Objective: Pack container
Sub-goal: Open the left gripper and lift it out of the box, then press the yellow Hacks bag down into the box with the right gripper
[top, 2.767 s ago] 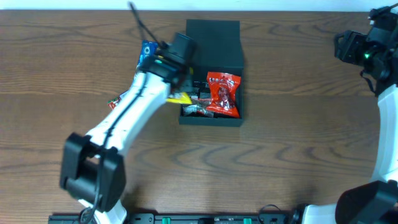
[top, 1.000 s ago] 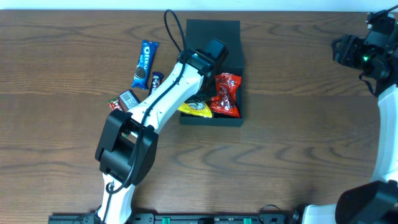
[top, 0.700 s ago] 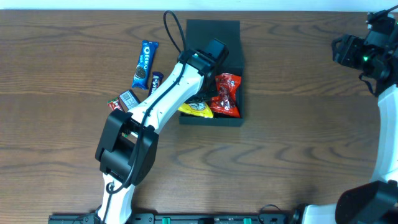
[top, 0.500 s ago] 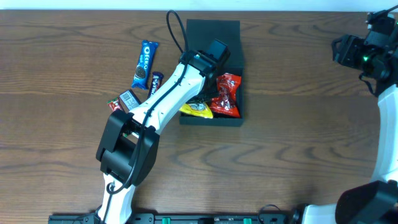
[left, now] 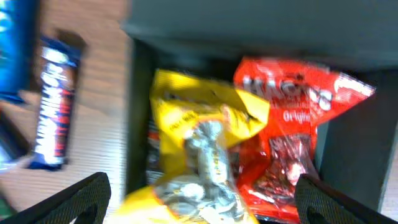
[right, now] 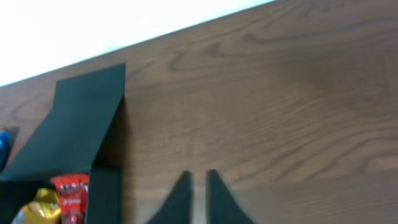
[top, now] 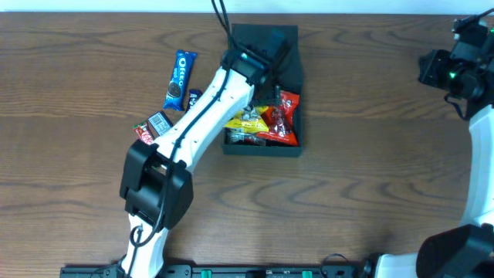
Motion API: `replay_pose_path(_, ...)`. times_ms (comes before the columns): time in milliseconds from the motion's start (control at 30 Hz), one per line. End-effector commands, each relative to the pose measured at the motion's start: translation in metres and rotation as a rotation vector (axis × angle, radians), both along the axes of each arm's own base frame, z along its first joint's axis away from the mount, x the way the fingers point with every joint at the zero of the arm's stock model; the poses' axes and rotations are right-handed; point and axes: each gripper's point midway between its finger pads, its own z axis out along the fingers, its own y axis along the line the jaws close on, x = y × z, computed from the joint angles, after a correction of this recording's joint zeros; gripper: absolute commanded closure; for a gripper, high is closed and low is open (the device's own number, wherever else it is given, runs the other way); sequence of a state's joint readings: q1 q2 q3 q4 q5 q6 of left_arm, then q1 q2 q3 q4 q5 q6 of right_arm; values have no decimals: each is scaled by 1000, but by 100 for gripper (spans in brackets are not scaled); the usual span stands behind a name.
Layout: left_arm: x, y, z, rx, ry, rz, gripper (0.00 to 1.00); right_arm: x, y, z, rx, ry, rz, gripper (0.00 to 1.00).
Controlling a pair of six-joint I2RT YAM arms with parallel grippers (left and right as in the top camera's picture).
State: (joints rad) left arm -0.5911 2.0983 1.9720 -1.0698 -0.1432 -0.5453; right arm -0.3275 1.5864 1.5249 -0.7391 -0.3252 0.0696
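Observation:
The container (top: 262,150), a dark shallow box with its flap lid (top: 266,37) lying open behind it, sits at mid-table. Inside lie a yellow packet (top: 245,123) and a red packet (top: 285,120). My left gripper (top: 262,60) hovers over the back of the box, open. In the left wrist view its fingertips (left: 78,200) stand wide apart over the yellow packet (left: 199,143), touching nothing, with the red packet (left: 292,124) beside it. My right gripper (top: 455,66) is raised at the far right, shut and empty (right: 198,190), well away from the container (right: 74,124).
Left of the box on the wooden table lie a blue cookie packet (top: 180,79), a small dark blue bar (top: 193,99) and a red-and-black bar (top: 152,125). The dark blue bar (left: 56,102) also shows in the left wrist view.
My left gripper opened and let go of the yellow packet, which now lies in the box, and pulled back toward the lid. My right gripper closed.

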Motion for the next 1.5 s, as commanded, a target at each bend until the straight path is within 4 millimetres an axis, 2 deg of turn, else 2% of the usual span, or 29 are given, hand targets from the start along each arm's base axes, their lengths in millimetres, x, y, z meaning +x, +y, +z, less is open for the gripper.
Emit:
replay_pose_path(0,20,39,47,44,-119,73,5,5,26,4,57,-21,107,99)
replay_pose_path(133,28,85,91,6,-191,173,5,7,81,0,143,-26,317,99)
replay_pose_path(233,31,151,136,-28,-283,318,5,5,134,-22,143,40,459,99)
replay_pose_path(300,28,189,155,-35,-325,397,5,-2,171,-39,138,93,564,99)
replay_pose_path(333,24,221,167,-36,-349,459,5,-10,205,-54,134,141,655,99)
replay_pose_path(400,17,251,173,-28,-351,508,5,-19,238,-71,137,191,735,99)
replay_pose_path(433,13,269,172,-25,-337,536,5,-27,261,-84,136,228,787,99)
replay_pose_path(567,5,295,160,-56,-281,582,5,-35,306,-115,43,282,844,99)
replay_pose_path(700,7,303,162,-44,-292,578,5,-32,328,-121,-17,250,858,99)
replay_pose_path(767,8,303,163,-43,-298,572,5,-36,335,-133,-16,278,870,99)
replay_pose_path(967,8,303,163,-43,-298,572,5,-44,352,-186,0,398,882,99)
replay_pose_path(1067,8,303,163,-43,-297,572,5,-60,357,-214,10,494,904,99)
replay_pose_path(1167,8,303,163,-37,-295,561,5,-73,357,-229,2,558,919,99)
replay_pose_path(1267,7,303,162,-35,-290,559,5,-75,360,-231,-5,559,935,99)
replay_pose_path(1367,7,302,161,-35,-287,558,5,-70,362,-224,-4,542,935,99)
replay_pose_path(1467,7,302,161,-35,-286,559,5,-58,366,-195,-8,492,937,99)
